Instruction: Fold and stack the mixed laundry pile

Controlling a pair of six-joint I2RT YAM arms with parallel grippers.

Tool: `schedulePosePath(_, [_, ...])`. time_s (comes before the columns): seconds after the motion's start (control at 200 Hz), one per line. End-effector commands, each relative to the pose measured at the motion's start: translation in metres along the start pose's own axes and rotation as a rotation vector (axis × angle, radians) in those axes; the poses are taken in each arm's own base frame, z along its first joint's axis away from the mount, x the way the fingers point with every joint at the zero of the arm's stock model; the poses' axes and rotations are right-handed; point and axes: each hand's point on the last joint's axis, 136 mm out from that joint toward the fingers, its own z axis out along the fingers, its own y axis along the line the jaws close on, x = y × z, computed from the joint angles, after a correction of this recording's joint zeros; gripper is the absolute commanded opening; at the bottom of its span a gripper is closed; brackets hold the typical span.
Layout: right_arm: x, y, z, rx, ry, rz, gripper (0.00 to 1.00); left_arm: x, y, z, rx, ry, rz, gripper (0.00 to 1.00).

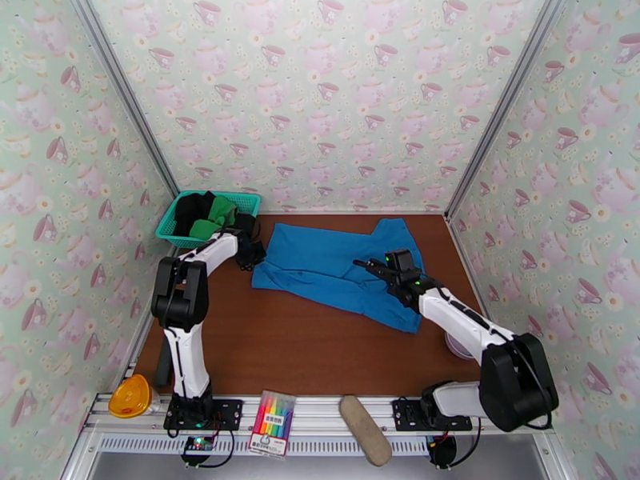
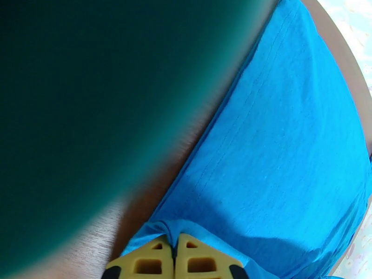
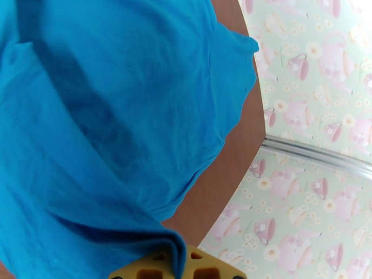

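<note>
We bend both arms forward. Our left tool [image 2: 174, 243] and right tool [image 3: 182, 263] are each squeezed tight on the blue shirt [image 1: 320, 262] lying on the surface [image 1: 320, 358], beside the basket [image 1: 167, 229].

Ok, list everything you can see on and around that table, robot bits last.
blue shirt: one, bright blue, spread on the table's far middle
green garment: one, green, in the basket
black garment: one, black, in the basket beside the green one
basket: one, teal, far left corner
marker pack: one, multicoloured, near rail, middle
oblong pad: one, tan, near rail, right of the markers
orange object: one, orange, near left corner
round object: one, pale, right edge, partly hidden
table: one, brown
left tool: one, yellow pads, shut on the shirt's left edge
right tool: one, shut on the shirt's right part
</note>
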Motion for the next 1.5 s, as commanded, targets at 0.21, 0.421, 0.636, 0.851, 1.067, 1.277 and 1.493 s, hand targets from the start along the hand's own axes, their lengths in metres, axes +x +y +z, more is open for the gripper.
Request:
schedulePosePath(0.21, [-0.017, -0.023, 0.037, 0.047, 0.012, 0.086, 0.00, 0.008, 0.001, 0.015, -0.019, 0.052, 0.007, 0.33])
schedulePosePath(0.421, [-0.012, -0.041, 0.034, 0.067, 0.030, 0.208, 0.42, 0.007, -0.009, 0.001, 0.024, 0.045, 0.026, 0.65])
schedulePosePath(0.636, [0.004, -0.057, -0.010, 0.039, 0.035, 0.467, 0.52, 0.023, -0.016, -0.044, 0.039, 0.028, 0.107, 0.67])
schedulePosePath(0.851, [0.044, -0.038, -0.080, -0.088, 0.144, 0.978, 0.59, 0.079, 0.024, -0.038, -0.040, 0.112, 0.129, 0.63])
schedulePosePath(1.067, [0.031, 0.031, -0.101, -0.389, 0.044, 1.246, 0.61, 0.077, 0.041, -0.014, -0.109, 0.080, 0.110, 0.57])
schedulePosePath(1.277, [0.032, 0.051, -0.095, -0.428, 0.050, 1.287, 0.60, 0.053, 0.031, -0.020, -0.103, -0.007, 0.118, 0.56])
schedulePosePath(1.493, [0.031, 0.056, -0.088, -0.440, 0.090, 1.290, 0.59, 0.047, 0.029, -0.018, -0.104, -0.016, 0.135, 0.56])
